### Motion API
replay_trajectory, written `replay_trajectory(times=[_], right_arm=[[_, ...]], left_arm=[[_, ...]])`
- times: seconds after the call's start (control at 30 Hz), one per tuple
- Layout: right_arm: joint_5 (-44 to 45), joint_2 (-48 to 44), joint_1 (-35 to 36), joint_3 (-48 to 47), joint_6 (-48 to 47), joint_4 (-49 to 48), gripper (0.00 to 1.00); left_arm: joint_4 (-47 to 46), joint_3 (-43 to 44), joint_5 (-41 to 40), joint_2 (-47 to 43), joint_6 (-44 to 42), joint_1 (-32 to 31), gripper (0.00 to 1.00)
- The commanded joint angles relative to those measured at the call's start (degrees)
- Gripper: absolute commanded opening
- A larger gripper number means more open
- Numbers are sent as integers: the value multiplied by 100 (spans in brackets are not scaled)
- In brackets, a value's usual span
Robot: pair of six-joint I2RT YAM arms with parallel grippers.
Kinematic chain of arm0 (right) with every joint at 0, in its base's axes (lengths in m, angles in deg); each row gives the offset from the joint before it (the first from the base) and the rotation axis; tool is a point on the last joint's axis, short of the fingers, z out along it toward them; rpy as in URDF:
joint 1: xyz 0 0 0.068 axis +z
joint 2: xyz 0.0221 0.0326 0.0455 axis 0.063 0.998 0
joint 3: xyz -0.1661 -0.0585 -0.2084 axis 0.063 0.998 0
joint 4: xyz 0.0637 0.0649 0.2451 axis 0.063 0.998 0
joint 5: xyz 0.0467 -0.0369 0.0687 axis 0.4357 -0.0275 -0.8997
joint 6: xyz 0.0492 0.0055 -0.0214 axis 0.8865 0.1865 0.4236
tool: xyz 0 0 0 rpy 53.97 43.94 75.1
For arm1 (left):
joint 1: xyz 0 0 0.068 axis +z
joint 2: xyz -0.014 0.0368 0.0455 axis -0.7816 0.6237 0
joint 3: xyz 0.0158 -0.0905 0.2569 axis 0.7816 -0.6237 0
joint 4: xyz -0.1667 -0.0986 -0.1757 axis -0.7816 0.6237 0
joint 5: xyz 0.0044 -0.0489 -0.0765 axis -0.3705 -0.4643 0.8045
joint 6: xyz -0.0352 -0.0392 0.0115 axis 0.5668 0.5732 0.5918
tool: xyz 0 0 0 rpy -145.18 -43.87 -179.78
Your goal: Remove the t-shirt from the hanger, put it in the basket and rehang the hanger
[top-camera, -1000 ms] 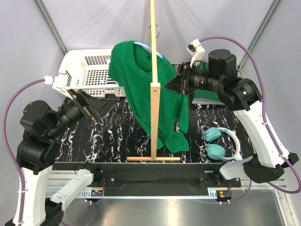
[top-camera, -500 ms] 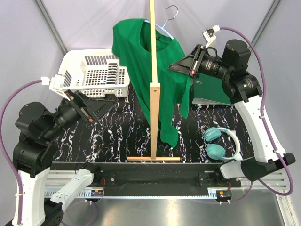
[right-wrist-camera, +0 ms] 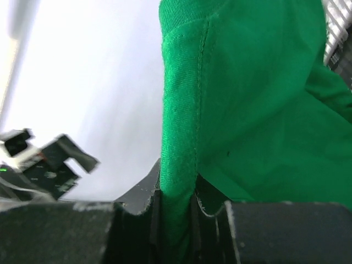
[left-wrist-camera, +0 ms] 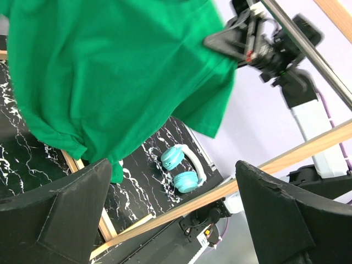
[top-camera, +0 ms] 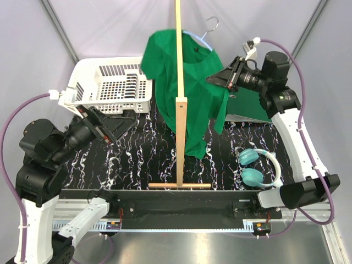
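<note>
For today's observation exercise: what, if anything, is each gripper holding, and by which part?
The right gripper pinches the t-shirt by a stitched hem on its sleeve side. The left gripper is open and holds nothing.

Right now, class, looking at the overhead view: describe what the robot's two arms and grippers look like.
The left arm and right arm share white link shells and bulky black cylindrical joints. A purple cable loops along each. The left gripper and right gripper have matte black, wedge-shaped fingers, and a small white block sits at each wrist.
</note>
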Motion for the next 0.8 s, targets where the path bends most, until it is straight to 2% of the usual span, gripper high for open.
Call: replay_trajectory(times=[0.0, 0.2, 0.4, 0.43, 0.63, 0.77], right_arm=[[-532, -229, 21, 777, -796, -496, 0], [-699, -98, 310, 1482, -1806, -505, 0], [-1024, 236, 934, 1570, -2379, -443, 0], [-1094, 280, 1048, 1571, -2406, -434, 0], [-1648, 377, 1251, 1606, -2784, -452, 0], [-2017, 587, 1243, 1527, -2881, -443, 0]], left_arm=[[-367, -297, 2, 43, -70, 31, 99], [-1676, -1036, 617, 219, 431, 31, 95], [-1960, -1204, 618, 948, 160, 22, 88], [-1960, -1169, 505, 1036, 3, 22, 85], [-1977, -1169, -523, 1204, -657, -48, 77], [-2039, -1125, -805, 1362, -965, -197, 68]])
